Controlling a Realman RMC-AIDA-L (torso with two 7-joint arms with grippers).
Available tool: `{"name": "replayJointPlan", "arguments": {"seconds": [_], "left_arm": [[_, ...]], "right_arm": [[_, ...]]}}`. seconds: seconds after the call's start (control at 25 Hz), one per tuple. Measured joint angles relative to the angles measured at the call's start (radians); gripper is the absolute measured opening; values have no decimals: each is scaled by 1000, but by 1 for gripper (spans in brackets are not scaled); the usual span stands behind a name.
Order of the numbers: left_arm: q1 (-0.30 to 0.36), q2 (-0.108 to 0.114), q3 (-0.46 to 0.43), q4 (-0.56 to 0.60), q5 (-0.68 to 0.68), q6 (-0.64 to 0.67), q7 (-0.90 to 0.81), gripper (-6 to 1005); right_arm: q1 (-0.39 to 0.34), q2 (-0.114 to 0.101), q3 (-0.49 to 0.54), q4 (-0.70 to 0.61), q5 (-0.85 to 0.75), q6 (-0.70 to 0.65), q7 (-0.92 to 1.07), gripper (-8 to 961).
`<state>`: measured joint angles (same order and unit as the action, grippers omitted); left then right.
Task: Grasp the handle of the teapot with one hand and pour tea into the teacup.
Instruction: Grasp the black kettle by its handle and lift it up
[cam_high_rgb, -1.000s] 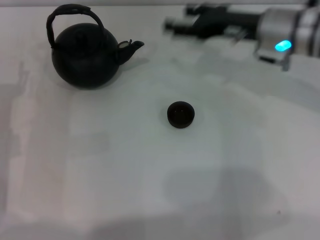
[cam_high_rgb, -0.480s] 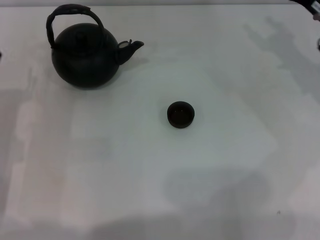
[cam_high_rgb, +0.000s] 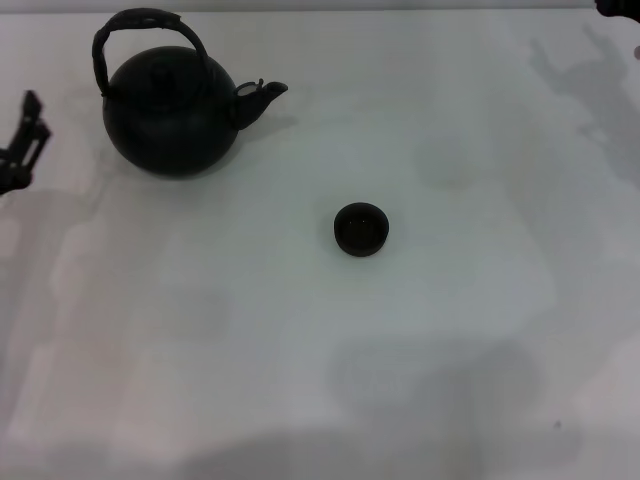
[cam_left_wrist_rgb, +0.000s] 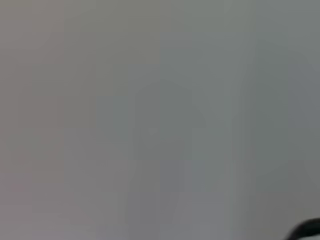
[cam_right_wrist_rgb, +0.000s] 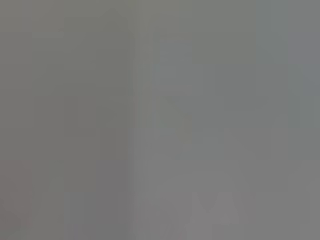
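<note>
The matte-black teapot (cam_high_rgb: 170, 112) stands upright at the far left of the white table, its short spout (cam_high_rgb: 262, 95) pointing right. Its dark arched handle (cam_high_rgb: 140, 25) loops over the lid. The small black teacup (cam_high_rgb: 361, 229) sits alone near the table's middle, to the right of the pot and nearer to me. My left gripper (cam_high_rgb: 22, 140) shows at the left edge, level with the pot's body and apart from it. A dark bit of my right gripper (cam_high_rgb: 617, 8) peeks in at the far right corner, far from both objects.
The white table (cam_high_rgb: 320, 380) spreads around pot and cup with nothing else on it. Both wrist views show only flat grey, apart from a dark curved sliver (cam_left_wrist_rgb: 306, 230) that I cannot identify.
The right arm, which reached across the far right side a second ago, has pulled out to the far right corner. The left gripper has come in at the left edge. Teapot and teacup have not moved.
</note>
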<state>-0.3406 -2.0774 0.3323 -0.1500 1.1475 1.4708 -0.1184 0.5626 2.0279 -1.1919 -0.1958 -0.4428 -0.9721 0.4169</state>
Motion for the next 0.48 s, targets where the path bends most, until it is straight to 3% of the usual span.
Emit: {"name": "replayJointPlan", "arguments": {"seconds": [0.12,0.48], "left_arm": [[-20,-1,41,23,3,-23,-1,859],[-107,0,41,39,2,-125,12,858]], "right_arm": [[8,0,0,1,2,24,-1,850],[11,0,0,2,0,30,-2,849]]}}
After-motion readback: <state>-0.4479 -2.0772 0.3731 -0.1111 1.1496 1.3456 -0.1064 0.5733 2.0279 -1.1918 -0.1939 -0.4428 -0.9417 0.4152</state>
